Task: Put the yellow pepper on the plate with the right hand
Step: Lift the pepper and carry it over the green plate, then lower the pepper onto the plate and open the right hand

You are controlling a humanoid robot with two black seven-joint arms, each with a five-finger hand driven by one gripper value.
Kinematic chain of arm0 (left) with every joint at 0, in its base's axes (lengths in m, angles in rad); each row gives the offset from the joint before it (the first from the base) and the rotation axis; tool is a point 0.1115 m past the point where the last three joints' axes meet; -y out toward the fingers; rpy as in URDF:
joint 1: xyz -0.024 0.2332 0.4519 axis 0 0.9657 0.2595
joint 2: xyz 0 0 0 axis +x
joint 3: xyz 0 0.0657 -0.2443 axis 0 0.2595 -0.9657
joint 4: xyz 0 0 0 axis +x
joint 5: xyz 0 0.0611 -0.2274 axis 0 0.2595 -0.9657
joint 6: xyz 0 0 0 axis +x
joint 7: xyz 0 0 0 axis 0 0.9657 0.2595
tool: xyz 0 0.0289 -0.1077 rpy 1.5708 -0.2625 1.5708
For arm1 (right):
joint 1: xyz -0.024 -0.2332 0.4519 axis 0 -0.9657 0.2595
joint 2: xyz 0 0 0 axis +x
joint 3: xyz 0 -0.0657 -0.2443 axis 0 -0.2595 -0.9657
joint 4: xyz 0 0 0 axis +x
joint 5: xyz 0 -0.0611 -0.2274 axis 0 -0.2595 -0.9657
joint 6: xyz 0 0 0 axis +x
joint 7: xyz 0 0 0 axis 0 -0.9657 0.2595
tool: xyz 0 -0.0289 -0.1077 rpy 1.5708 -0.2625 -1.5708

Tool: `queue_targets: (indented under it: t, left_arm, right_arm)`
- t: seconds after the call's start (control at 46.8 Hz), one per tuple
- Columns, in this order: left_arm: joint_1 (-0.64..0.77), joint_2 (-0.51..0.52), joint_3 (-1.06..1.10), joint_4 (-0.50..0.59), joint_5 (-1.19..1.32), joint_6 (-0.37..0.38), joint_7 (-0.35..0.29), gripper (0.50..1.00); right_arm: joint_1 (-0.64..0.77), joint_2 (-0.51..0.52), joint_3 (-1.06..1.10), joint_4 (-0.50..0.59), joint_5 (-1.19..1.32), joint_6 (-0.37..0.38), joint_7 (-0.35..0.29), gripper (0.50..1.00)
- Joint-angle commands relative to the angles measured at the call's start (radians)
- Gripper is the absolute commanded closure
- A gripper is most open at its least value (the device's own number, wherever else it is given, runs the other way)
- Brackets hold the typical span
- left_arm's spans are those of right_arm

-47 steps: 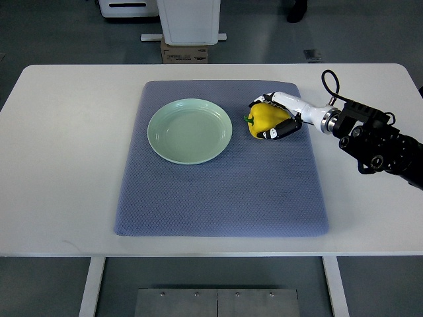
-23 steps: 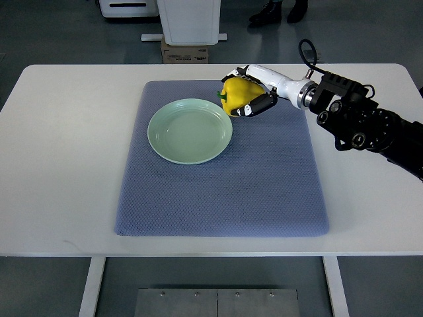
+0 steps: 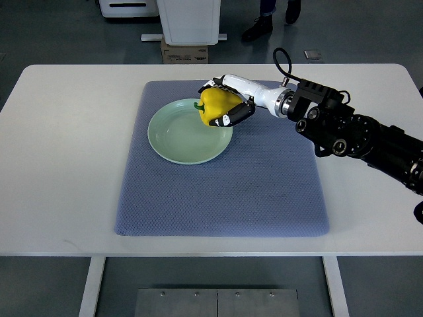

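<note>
A yellow pepper (image 3: 213,105) with a green stem is held in my right hand (image 3: 225,103), whose fingers are curled around it. The hand holds the pepper in the air over the far right part of a pale green plate (image 3: 178,135). The plate lies on a blue-grey mat (image 3: 225,191) and holds nothing. My right arm (image 3: 344,129) reaches in from the right edge. My left arm is out of view.
The mat lies on a white table (image 3: 59,158). A cardboard box (image 3: 185,51) and a white stand sit on the floor beyond the table's far edge. A person's shoes (image 3: 254,26) show on the floor at the top.
My right hand has lifted the pepper off the mat and carried it left, from the mat's right side to above the plate's right rim.
</note>
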Motion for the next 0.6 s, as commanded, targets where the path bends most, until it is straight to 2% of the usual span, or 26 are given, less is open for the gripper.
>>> queue_targets:
  t: [0.0,0.299,0.577]
  left_arm:
    - [0.000,0.000,0.000,0.000,0.000,0.000,0.000,0.500]
    - [0.000,0.000,0.000,0.000,0.000,0.000,0.000,0.500]
    - [0.000,0.000,0.000,0.000,0.000,0.000,0.000,0.500]
  right_arm:
    - [-0.001,0.000,0.000,0.026,-0.002,-0.002,0.000,1.000]
    - [-0.010,0.000,0.000,0.094,-0.006,-0.002,-0.014,1.000]
    - [-0.038,0.000,0.000,0.102,-0.012,-0.003,-0.029,1.000]
